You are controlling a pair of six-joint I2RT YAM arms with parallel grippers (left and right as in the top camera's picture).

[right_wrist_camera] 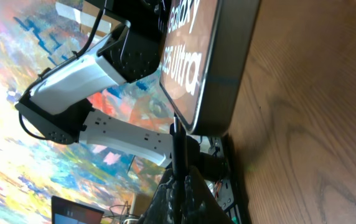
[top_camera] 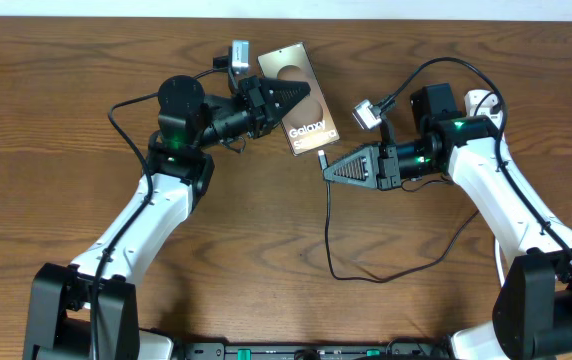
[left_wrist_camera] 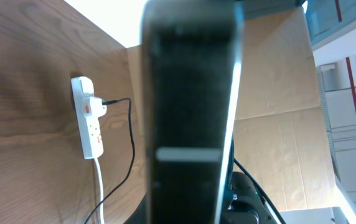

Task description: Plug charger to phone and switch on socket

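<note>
Black right gripper (top_camera: 328, 168), reaching leftward, pinches charger (top_camera: 327, 215) at phone (top_camera: 312, 130).

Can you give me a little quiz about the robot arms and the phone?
1. True or false: the left gripper holds the flat dark grey-brown rectangular phone.
2. What does the right gripper pinch? A) the thin black charger cable B) a spoon C) a pencil
3. Fill in: the first word of the white lettering on the phone is "____".
Key: 1 true; 2 A; 3 Galaxy.
</note>
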